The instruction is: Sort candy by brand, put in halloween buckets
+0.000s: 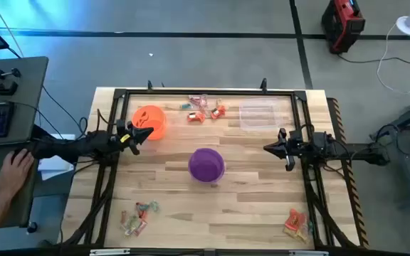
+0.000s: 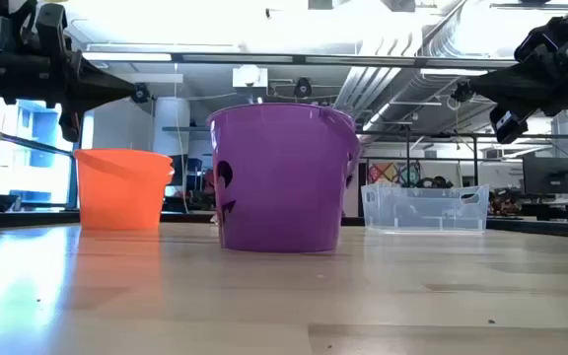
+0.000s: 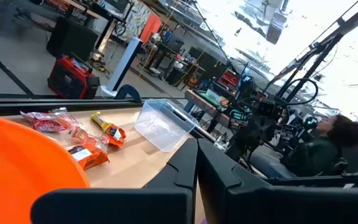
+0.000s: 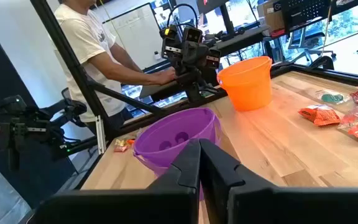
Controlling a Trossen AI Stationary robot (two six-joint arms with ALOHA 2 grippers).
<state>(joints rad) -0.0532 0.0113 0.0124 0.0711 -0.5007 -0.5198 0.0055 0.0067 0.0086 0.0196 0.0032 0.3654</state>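
The orange bucket (image 1: 149,121) stands upright on its base near the table's far left; the purple bucket (image 1: 206,165) stands mid-table. Candy lies in three heaps: by the far edge (image 1: 205,110), near left (image 1: 137,217) and near right (image 1: 297,222). My left gripper (image 1: 146,132) hovers shut just beside the orange bucket's (image 3: 23,155) near rim, raised above the table. My right gripper (image 1: 267,148) hovers shut to the right of the purple bucket (image 4: 176,140), also raised. In the low view both buckets (image 2: 121,187) (image 2: 282,177) rest on the wood and the arms hang high above.
A clear rectangular tub (image 1: 257,114) sits at the far right of the table. A black frame (image 1: 205,92) rims the tabletop. A person's hand (image 1: 16,167) rests on the desk left of the table. Bare wood lies between the purple bucket and the near edge.
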